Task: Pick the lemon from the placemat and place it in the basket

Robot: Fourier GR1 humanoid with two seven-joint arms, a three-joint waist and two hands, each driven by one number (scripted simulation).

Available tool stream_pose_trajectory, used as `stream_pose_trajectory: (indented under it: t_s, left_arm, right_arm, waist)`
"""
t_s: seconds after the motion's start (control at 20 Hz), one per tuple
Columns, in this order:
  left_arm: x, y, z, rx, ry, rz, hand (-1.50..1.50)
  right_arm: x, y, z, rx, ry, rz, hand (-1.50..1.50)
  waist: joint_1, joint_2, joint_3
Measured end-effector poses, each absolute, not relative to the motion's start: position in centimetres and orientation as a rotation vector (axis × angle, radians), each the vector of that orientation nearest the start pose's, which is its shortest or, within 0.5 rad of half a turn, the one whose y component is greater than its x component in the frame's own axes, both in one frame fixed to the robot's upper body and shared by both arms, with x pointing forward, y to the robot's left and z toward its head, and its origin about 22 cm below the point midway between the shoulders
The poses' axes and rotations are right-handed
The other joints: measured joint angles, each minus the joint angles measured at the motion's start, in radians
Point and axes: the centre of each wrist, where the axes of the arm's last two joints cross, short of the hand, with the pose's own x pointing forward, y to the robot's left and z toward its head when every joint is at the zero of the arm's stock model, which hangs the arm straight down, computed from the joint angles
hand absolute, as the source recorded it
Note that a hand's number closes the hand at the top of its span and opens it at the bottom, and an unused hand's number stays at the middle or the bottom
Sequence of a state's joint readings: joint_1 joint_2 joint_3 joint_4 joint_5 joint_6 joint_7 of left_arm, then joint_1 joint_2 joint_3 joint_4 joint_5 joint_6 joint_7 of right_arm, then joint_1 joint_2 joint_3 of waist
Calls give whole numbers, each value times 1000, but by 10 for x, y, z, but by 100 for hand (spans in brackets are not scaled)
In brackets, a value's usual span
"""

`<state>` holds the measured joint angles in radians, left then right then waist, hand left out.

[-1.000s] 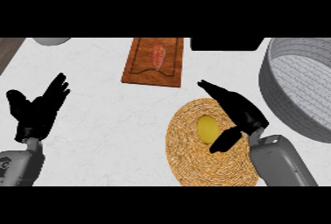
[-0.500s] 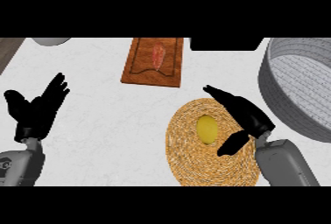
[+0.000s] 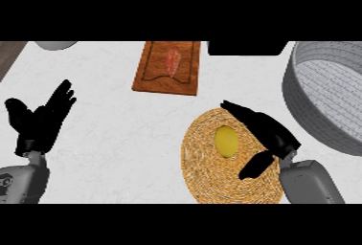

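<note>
You are seeing the right hand [image 3: 267, 134] hovering wide open over the woven placemat [image 3: 212, 184], fingers straight and thumb spread apart. The lemon [image 3: 226, 141] is lying on the placemat just left of its palm, long axis pointing away from the robot. The grey basket [image 3: 300, 103] is sitting right of that hand. The left hand [image 3: 41, 122] is resting open, far to the left.

Yellow lemon [image 3: 226, 141], straw-coloured coiled placemat [image 3: 212, 182], grey ribbed basket [image 3: 300, 112], reddish-brown board [image 3: 166, 83], white marbled counter [image 3: 120, 143]
</note>
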<state>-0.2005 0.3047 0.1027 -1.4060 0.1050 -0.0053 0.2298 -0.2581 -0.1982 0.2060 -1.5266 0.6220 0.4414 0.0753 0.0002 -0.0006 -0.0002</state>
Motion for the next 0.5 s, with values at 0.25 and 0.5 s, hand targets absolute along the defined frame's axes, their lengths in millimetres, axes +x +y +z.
stream_pose_trajectory:
  t_s: [0.25,0.5]
  left_arm:
    - [287,310,36,196,-1384,-75,0]
    - [289,318,34,191,-1382,-74,0]
  right_arm:
    - [287,-187,46,-296,-1385,1201,-150]
    - [293,-180,41,-337,-1363,1220,-150]
  waist:
    - [0,0,0]
    - [1,0,0]
